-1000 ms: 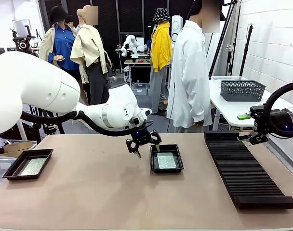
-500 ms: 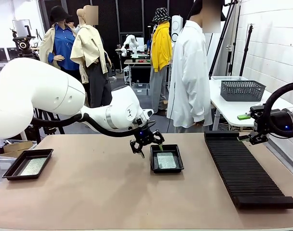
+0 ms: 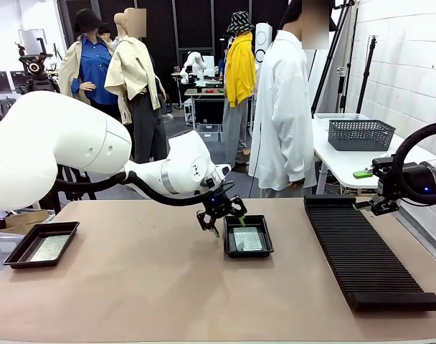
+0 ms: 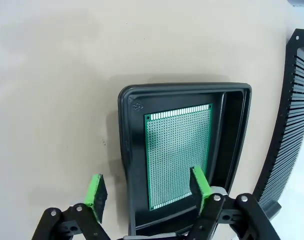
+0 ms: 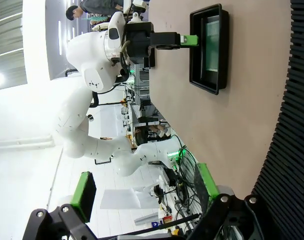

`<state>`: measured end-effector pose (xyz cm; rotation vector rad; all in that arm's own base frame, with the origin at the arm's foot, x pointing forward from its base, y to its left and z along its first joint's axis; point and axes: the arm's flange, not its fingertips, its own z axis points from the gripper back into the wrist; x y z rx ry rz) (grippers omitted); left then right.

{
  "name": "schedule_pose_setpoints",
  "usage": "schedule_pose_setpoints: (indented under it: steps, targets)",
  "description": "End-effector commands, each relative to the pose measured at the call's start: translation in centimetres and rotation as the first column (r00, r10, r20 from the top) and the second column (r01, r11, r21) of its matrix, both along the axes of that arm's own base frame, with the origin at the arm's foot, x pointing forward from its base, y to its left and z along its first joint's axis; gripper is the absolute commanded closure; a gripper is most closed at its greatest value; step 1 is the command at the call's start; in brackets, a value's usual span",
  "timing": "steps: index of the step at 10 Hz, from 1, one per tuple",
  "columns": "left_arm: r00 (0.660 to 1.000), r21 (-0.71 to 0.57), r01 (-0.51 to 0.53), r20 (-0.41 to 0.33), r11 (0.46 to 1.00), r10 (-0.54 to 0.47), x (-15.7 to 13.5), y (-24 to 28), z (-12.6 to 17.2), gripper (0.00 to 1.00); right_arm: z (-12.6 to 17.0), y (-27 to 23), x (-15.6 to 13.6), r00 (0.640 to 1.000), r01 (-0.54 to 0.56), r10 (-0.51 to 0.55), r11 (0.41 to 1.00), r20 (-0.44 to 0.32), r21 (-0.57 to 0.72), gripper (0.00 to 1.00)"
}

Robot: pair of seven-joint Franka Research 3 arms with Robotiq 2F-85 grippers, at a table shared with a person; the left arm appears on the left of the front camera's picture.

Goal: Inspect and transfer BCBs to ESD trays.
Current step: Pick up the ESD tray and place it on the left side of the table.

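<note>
1. Fingers (image 4: pixel 198 182) of my left gripper (image 4: pixel 148 189) are spread, holding nothing, straddling the left rim of the ESD tray (image 4: pixel 127 130).
2. Since a second ago it has crept closer; pickup seems imminent.
3. Green BCB (image 4: pixel 178 152) lies flat inside, mid-table.
4. Right gripper (image 5: pixel 144 192) hangs open by the rack (image 3: pixel 365 251).

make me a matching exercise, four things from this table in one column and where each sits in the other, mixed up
Things:
1. left gripper
2. right gripper
3. slotted rack
4. left tray

Places:
A. near the table's left edge, a board lying in it
B. open, straddling the middle tray's wall, one finger over the green board
C. open, at the table's right edge by the rack's far end
D. long and black, along the table's right side

Pairs: 1-B, 2-C, 3-D, 4-A
</note>
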<state>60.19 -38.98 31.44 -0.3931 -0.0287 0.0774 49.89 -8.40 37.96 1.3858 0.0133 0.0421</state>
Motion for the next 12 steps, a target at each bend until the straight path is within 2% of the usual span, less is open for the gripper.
schedule_pose_setpoints:
  steps: [1, 5, 10, 12]
  targets:
    - [1.000, -0.010, -0.011, -0.026, 1.000, 0.010, 0.5, -0.1, 0.1, 0.20, 0.0, 0.1, -0.1, 1.000, 0.006, -0.006, 1.000, 0.003, -0.006, 0.00]
    - [0.999, -0.011, -0.011, -0.037, 1.000, 0.011, 0.8, 0.3, 0.0, 0.53, 0.0, 0.1, -0.1, 1.000, 0.006, -0.006, 1.000, 0.003, -0.006, 0.00]
    - [0.998, -0.007, 0.005, -0.055, 1.000, -0.006, 0.5, 1.1, 0.5, 1.00, 0.0, 0.1, -0.1, 1.000, 0.006, -0.006, 1.000, 0.003, -0.006, 0.00]
    - [0.998, -0.006, -0.003, -0.060, 1.000, 0.002, 0.7, 1.4, 0.6, 1.00, 0.0, 0.1, -0.1, 1.000, 0.006, -0.006, 1.000, 0.003, -0.006, 0.00]
